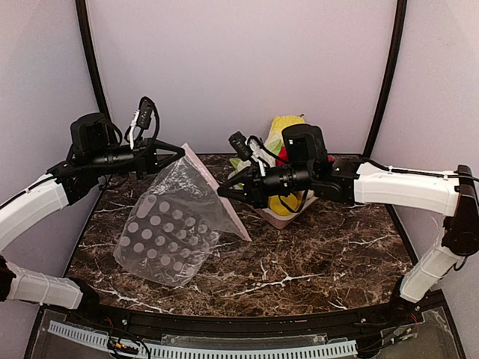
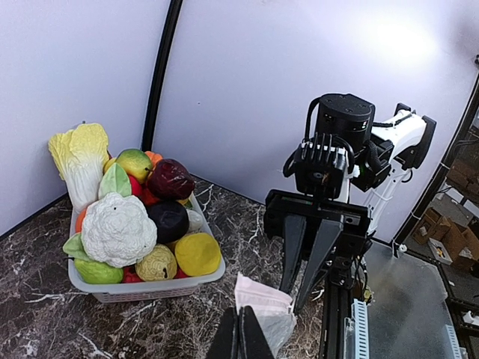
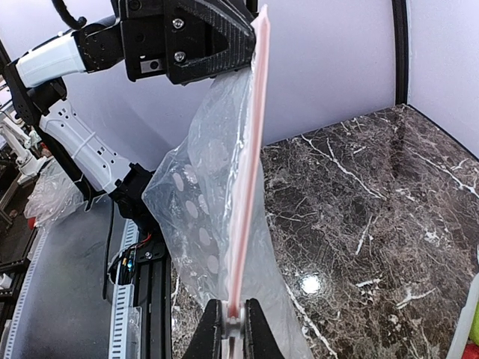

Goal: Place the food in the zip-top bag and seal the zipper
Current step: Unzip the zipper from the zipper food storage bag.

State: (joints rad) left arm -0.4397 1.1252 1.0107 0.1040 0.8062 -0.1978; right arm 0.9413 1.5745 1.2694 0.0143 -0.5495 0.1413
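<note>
The zip-top bag (image 1: 168,232) hangs tilted over the table's left half, and no food shows inside it. My left gripper (image 1: 179,150) is shut on its upper corner (image 2: 262,303). My right gripper (image 1: 222,191) is shut on the pink zipper (image 3: 251,149), lower along the strip, with its jaws closed on it in the right wrist view (image 3: 233,329). The food lies in the pale tray (image 2: 150,288) at the back: white cauliflower (image 2: 118,228), yellow lemon (image 2: 197,253) and dark purple piece (image 2: 168,219). In the top view the right arm hides most of the tray (image 1: 288,218).
Other toy produce fills the tray, including a tall napa cabbage (image 2: 78,161) and a dark red fruit (image 2: 171,179). Black frame posts (image 1: 90,52) stand at the back corners. A slotted rail (image 1: 202,350) runs along the near edge.
</note>
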